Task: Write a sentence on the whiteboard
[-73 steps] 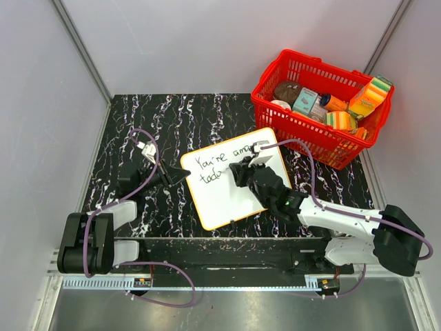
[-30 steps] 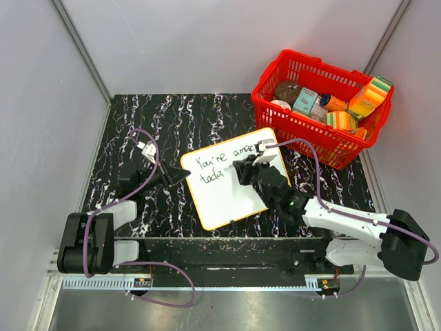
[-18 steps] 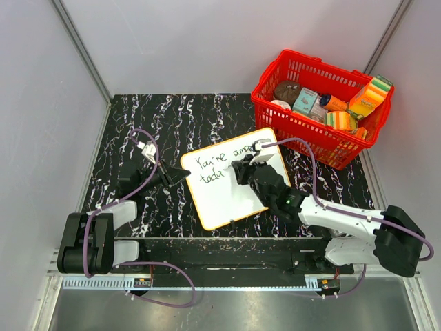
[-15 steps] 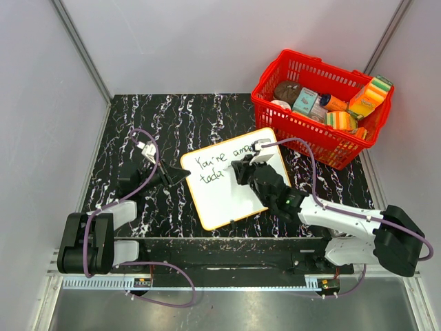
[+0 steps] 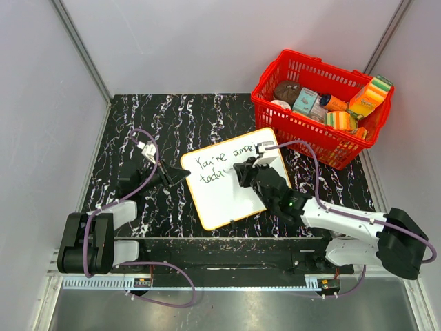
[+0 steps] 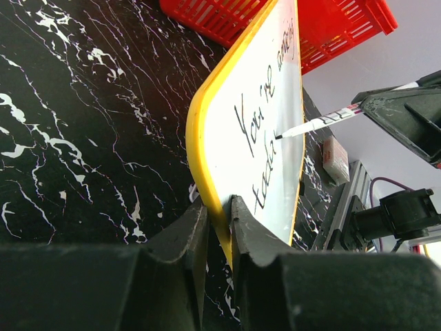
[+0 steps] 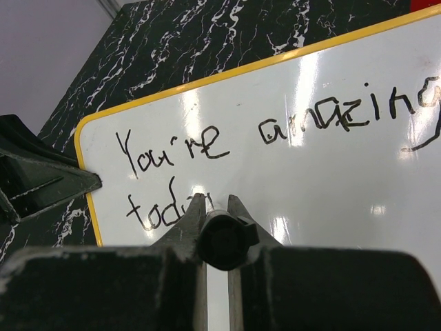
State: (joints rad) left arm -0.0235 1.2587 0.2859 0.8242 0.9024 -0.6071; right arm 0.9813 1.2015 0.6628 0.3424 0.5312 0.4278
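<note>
Flat white whiteboard (image 7: 331,179) with a thin yellow rim, black handwriting: "You're amazing" above "toda"; black white-veined stone surface (image 7: 207,34) beyond it. The right claw (image 7: 216,202) pinches a dark round marker (image 7: 220,241), seen end-on, at the second line. The dark left claw (image 7: 41,183) meets the board's left edge.

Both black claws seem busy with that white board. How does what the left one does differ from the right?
The left gripper pinches the whiteboard by its yellow rim at the left edge, while the right gripper grips a marker. The left sits beside the board. The right hangs over its writing surface, with the marker tip near the second line. Both are black, two-fingered and shut on something.
</note>
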